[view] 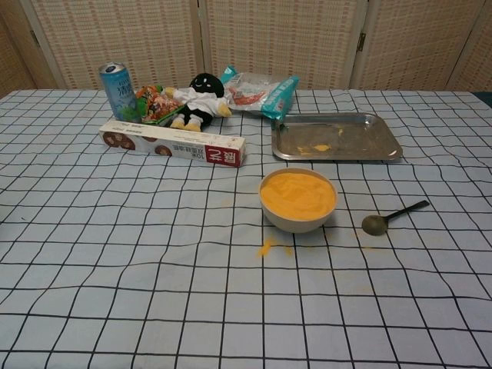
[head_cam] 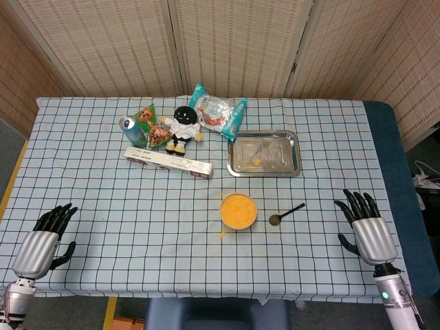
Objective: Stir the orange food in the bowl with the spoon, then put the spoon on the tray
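A white bowl full of orange food sits near the table's middle. Just right of it lies a dark spoon, flat on the checked cloth, handle pointing away to the right. Behind the bowl rests the metal tray, with a small orange smear inside. My left hand hovers at the near left edge, fingers spread, holding nothing. My right hand is at the near right edge, also spread and empty, well right of the spoon. Neither hand shows in the chest view.
At the back left stand a drink can, a long box, a black-and-white plush doll and snack bags. An orange spill marks the cloth before the bowl.
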Controlling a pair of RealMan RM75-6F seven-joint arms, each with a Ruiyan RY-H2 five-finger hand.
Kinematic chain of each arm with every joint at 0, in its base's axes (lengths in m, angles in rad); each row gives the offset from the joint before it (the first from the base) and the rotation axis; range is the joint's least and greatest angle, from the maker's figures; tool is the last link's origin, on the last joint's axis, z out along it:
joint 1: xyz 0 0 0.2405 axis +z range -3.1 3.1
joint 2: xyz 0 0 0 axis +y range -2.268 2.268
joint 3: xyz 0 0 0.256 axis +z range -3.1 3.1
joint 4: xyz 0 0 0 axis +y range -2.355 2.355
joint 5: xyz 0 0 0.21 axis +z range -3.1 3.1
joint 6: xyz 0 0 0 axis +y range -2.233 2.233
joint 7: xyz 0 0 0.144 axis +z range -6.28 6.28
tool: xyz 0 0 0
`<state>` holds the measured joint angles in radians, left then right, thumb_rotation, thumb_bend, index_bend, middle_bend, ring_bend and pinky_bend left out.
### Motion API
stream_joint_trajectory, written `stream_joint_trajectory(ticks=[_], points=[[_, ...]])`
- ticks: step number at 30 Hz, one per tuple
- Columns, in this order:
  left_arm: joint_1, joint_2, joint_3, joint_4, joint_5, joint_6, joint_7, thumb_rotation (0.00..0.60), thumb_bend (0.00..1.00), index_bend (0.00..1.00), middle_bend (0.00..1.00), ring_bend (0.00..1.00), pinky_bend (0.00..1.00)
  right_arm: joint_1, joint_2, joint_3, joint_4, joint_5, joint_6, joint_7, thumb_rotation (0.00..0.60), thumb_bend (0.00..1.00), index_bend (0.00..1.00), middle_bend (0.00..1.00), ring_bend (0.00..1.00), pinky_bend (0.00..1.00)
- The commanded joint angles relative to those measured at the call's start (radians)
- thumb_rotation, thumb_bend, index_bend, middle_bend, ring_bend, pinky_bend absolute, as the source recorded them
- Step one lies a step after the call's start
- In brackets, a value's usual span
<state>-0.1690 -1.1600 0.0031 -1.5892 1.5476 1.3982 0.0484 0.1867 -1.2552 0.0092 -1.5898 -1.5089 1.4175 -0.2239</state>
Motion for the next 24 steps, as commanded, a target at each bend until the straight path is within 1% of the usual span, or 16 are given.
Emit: stream_joint_trajectory(ticks=[1,3,5,8,11,14,18,20,24], points=[[-0.005,0.001,0.000,-0.001,-0.006,-0.012,0.003,0.600,0.45,0.00,0.00,0.00,0.12,0.020,-0.033,0.000,0.024,0.000,-0.039,-0.040,0.600,0.19,0.29,0.00,0.00,0.00],[-0.005,0.001,0.000,-0.001,-0.008,-0.013,0.002,0.600,0.45,0.00,0.00,0.00,0.12,0.050,-0.052,-0.005,0.040,-0.014,-0.086,-0.070,0.600,0.19,0.32,0.00,0.00,0.00],[-0.002,0.005,0.000,-0.003,-0.011,-0.011,0.001,0.600,0.45,0.00,0.00,0.00,0.12,0.080,-0.067,-0.001,0.057,-0.021,-0.130,-0.092,0.600,0.19,0.33,0.00,0.00,0.00],[0.002,0.006,-0.003,-0.003,-0.014,-0.002,0.004,0.600,0.45,0.00,0.00,0.00,0.11,0.137,-0.091,0.017,0.075,-0.012,-0.213,-0.110,0.600,0.19,0.33,0.00,0.00,0.00],[0.004,0.010,-0.001,-0.005,-0.011,0.001,-0.004,0.600,0.46,0.00,0.00,0.00,0.11,0.195,-0.132,0.037,0.112,-0.011,-0.281,-0.130,0.600,0.19,0.37,0.00,0.00,0.00],[0.004,0.012,-0.001,-0.005,-0.011,-0.001,-0.012,0.600,0.46,0.00,0.00,0.00,0.11,0.238,-0.184,0.053,0.172,-0.012,-0.319,-0.146,0.600,0.19,0.42,0.00,0.00,0.00],[0.003,0.014,-0.001,-0.001,-0.012,-0.003,-0.023,0.600,0.46,0.00,0.00,0.00,0.11,0.282,-0.252,0.073,0.254,-0.005,-0.352,-0.126,0.600,0.19,0.49,0.00,0.00,0.00],[0.000,0.015,-0.002,0.001,-0.015,-0.009,-0.028,0.600,0.46,0.00,0.00,0.00,0.11,0.305,-0.286,0.077,0.307,-0.002,-0.373,-0.109,0.600,0.19,0.51,0.00,0.00,0.00],[-0.001,0.015,-0.004,0.002,-0.019,-0.012,-0.032,0.600,0.46,0.00,0.00,0.00,0.11,0.325,-0.318,0.073,0.361,0.002,-0.394,-0.085,0.600,0.19,0.51,0.00,0.00,0.00]])
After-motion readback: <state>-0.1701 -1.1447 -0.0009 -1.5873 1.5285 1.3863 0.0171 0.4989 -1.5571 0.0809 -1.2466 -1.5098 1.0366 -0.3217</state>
